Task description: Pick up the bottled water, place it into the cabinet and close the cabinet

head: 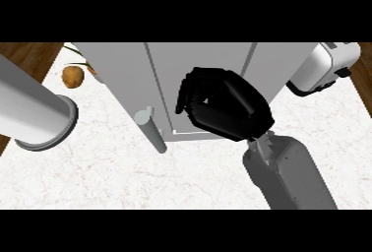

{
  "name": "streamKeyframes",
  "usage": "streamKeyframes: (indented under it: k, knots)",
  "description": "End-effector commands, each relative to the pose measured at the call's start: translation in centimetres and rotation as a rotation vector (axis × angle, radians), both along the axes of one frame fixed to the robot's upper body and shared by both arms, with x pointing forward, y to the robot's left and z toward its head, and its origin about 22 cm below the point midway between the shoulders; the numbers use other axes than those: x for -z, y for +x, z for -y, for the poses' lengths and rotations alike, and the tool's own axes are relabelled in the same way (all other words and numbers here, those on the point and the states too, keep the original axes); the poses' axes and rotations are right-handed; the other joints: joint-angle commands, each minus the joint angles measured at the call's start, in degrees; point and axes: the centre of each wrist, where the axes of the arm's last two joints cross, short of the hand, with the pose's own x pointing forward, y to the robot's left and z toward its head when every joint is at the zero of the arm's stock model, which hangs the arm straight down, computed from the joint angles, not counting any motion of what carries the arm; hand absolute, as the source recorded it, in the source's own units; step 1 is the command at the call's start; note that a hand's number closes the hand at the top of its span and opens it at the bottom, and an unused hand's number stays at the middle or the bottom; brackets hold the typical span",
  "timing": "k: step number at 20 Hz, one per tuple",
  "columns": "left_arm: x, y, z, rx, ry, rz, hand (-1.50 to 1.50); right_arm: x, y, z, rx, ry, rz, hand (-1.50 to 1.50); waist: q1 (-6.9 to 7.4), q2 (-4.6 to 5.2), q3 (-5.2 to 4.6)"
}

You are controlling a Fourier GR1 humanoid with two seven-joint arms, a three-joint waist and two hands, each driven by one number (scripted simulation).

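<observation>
A grey cabinet [131, 74] stands on the white marble counter, seen from above. Its door [163, 69] lies flat against the front, and a grey bar handle [150, 129] sticks out at the door's lower left. My right hand [229, 106] is right in front of the door's middle, its back turned up and its fingers [190, 96] curled toward the panel with nothing visible in them. No bottled water shows anywhere. A pale upright cylinder stands at the left side on a round grey base, and my left arm is out of sight.
A brown, potato-like item [72, 76] lies at the back left beside a green sprig. A white toaster [323, 66] stands at the back right. Dark wooden floor shows past the counter's left and right edges.
</observation>
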Motion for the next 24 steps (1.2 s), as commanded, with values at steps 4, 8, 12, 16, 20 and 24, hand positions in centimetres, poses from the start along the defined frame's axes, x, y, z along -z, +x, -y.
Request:
streamKeyframes:
  k: [4,8,12,16,20,24]
  knots:
    - [-0.2,-0.4,-1.4,-0.025,0.015,0.01,-1.5,0.5,5.3,2.6,-0.002,-0.024,-0.006,1.5,-0.38,0.1,0.02]
    - [-0.9,-1.4,-0.3,-0.006,0.005,0.007,-1.5,-0.2,6.8,1.9,-0.041,-0.041,0.01,1.5,0.16,0.1,0.03]
    - [-0.4,-0.9,-1.6,0.003,-0.007,0.013,-1.5,-0.5,7.1,-0.7,-0.06,-0.076,0.009,1.5,0.3,0.17,-0.02]
    - [0.2,-0.3,-1.0,0.025,-0.01,-0.007,-1.5,-0.9,7.6,-2.1,-0.062,-0.051,-0.005,1.5,1.14,0.56,-0.05]
    - [-0.7,-1.3,-0.7,0.042,-0.003,-0.017,-1.5,0.0,7.2,-2.0,-0.144,-0.027,-0.026,1.5,1.64,0.28,0.01]
    - [-1.5,0.1,0.2,0.055,-0.007,-0.004,-1.5,-1.0,7.3,-2.5,-0.154,-0.028,-0.028,1.5,1.14,0.49,0.03]
